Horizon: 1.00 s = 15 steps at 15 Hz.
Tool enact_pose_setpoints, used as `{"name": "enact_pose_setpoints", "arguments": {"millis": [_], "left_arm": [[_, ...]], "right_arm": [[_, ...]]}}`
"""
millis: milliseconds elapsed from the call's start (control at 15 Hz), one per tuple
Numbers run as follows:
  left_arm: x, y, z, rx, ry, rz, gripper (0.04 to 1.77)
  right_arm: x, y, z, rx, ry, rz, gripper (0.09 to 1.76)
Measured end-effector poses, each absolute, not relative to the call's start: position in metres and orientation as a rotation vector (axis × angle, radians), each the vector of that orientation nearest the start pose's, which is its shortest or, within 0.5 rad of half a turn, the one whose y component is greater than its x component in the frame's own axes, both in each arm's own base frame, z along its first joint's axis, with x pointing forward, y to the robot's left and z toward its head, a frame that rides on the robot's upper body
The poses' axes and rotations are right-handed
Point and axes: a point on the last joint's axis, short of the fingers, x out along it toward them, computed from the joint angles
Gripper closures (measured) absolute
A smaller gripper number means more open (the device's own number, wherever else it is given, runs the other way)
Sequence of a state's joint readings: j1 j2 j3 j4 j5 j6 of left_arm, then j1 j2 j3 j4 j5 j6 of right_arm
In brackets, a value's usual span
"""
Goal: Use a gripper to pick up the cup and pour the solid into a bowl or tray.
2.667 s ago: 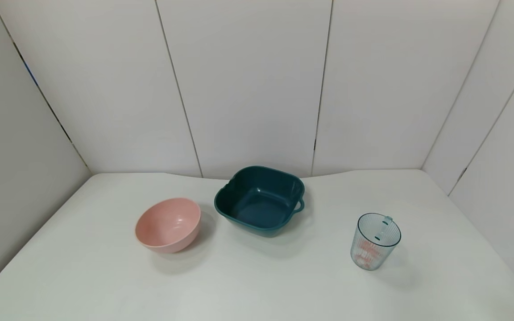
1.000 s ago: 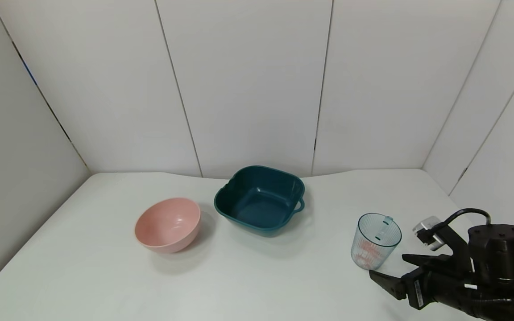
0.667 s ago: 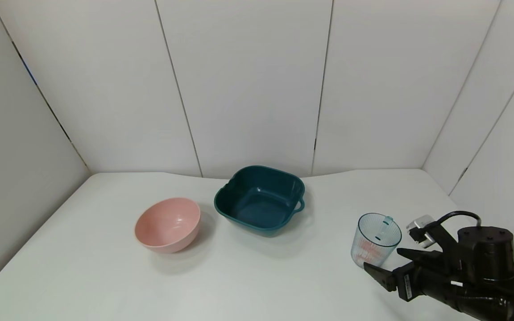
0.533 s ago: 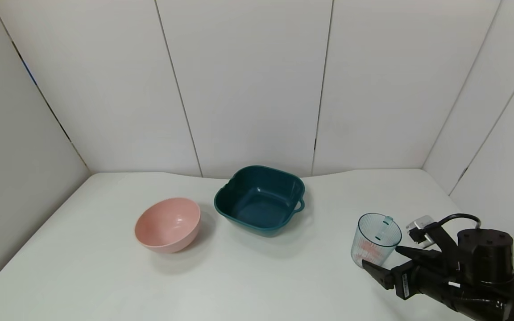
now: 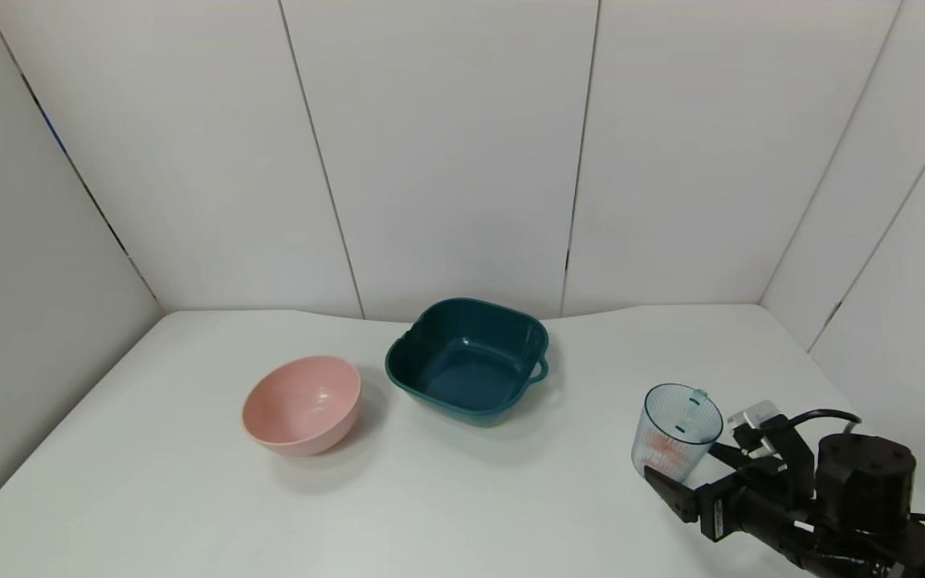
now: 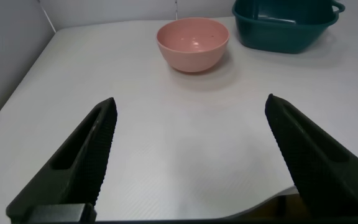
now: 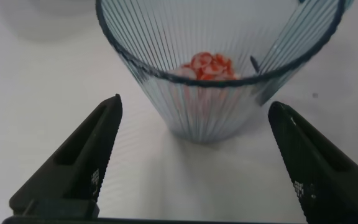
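The ribbed pale-blue cup (image 5: 678, 433) stands upright on the white table at the right, handle turned to the far side. The white and orange-red solid (image 5: 660, 446) lies in its bottom and also shows in the right wrist view (image 7: 207, 65). My right gripper (image 5: 681, 463) is open and low, with one finger on each side of the cup (image 7: 216, 81), not touching it. The dark teal dish (image 5: 462, 405) sits empty at the middle back. My left gripper (image 6: 190, 102) is open and empty above the table's near left edge, out of the head view.
A round pink bowl (image 5: 302, 405) stands left of the teal dish, and shows in the left wrist view (image 6: 193, 43) beside the dish (image 6: 284, 28). White wall panels close the table (image 5: 462, 498) at the back and both sides.
My right arm came in from the lower right and moved left towards the cup, until its open fingers reached both sides of it. The cup and both bowls have not moved.
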<state>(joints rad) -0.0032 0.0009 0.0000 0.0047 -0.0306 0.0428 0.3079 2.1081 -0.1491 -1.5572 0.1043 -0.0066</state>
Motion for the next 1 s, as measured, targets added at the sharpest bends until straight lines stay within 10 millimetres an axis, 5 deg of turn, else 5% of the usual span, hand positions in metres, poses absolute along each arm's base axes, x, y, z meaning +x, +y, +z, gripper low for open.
{"name": "enact_pose_setpoints", "arguments": {"millis": [1000], "left_arm": [[-0.023,-0.001,0.075,0.043,0.005,-0.034,0.09]], "right_arm": [[0.252,0.086,0.022,-0.02,0.39,0.374,0.14]]}}
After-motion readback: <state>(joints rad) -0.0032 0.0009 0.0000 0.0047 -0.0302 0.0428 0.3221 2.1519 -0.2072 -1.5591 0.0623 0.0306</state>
